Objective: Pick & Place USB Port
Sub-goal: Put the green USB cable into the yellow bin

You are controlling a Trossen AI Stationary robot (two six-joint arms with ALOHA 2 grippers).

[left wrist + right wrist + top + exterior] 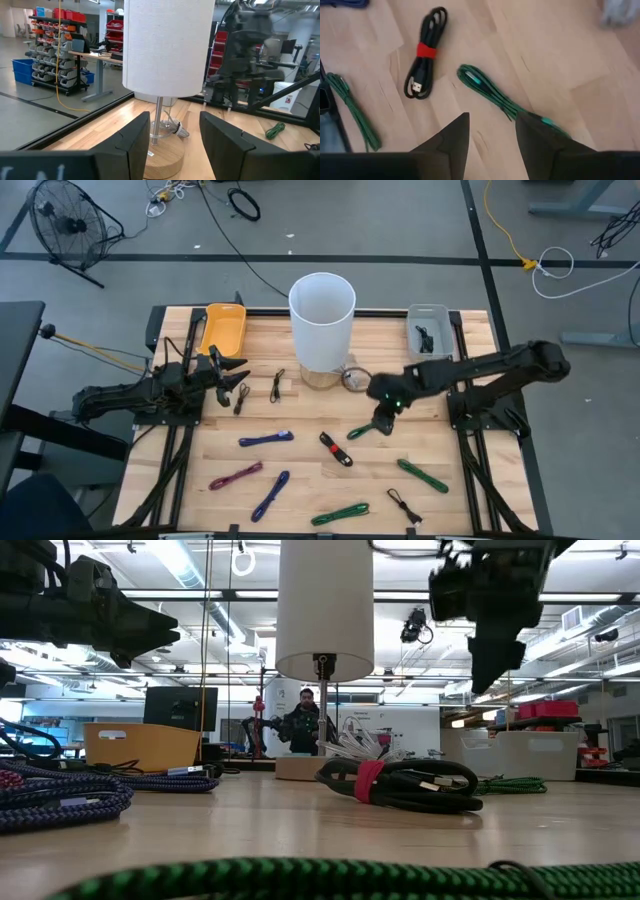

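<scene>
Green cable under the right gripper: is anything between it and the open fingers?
Nothing visible. The right gripper hangs with fingers open directly above the green cable, which lies alone on bare table; the black cable with the red band lies apart beside it.
</scene>
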